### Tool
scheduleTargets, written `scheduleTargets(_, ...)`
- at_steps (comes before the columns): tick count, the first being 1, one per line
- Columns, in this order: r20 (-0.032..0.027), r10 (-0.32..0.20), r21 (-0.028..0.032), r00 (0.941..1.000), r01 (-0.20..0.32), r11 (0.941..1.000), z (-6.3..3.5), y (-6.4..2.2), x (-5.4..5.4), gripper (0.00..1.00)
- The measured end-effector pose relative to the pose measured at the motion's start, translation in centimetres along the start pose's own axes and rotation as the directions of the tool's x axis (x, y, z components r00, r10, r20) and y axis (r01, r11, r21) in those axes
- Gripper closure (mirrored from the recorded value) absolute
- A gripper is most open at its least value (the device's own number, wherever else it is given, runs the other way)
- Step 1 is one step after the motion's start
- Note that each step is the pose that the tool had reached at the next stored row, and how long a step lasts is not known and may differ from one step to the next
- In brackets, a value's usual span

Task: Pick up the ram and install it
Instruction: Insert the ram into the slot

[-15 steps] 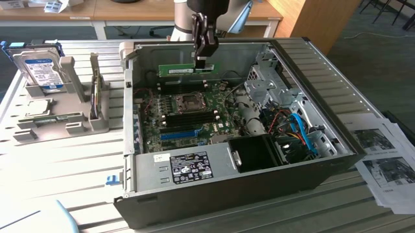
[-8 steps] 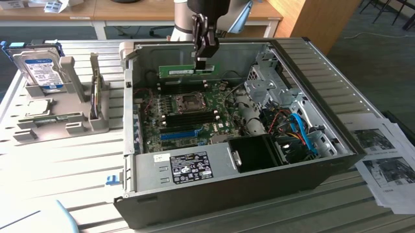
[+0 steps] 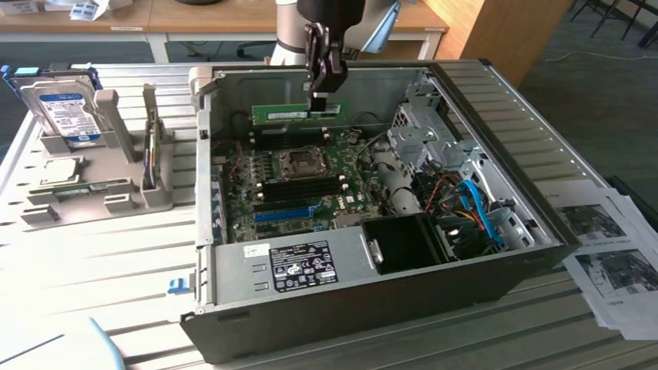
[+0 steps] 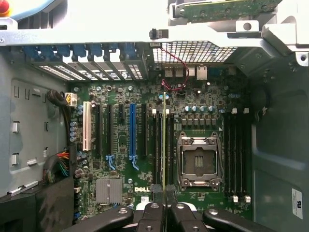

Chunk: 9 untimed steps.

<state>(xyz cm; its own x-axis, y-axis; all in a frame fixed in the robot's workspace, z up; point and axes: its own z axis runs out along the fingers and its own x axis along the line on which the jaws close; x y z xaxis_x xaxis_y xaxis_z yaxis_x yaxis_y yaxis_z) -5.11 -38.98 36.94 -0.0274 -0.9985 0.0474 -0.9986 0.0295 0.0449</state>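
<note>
My gripper is shut on the ram, a long green circuit-board stick with a white label. It holds the stick level, inside the open computer case and above the motherboard. In the wrist view the ram appears edge-on as a thin green line. It runs out from between the black fingertips and hangs over the black memory slots beside the open CPU socket. The ram is still apart from the board.
A second bank of memory slots lies on the socket's other side. On the exterior view's left, a grey holder rack carries a blue-labelled hard drive and a square CPU chip. Printed papers lie at the right.
</note>
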Motion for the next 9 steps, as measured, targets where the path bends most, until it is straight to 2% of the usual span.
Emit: scheduleTargets(9,0.0000,0.000,0.0000,1.0000,0.000,1.0000,1.07,-0.05,-0.06,0.89)
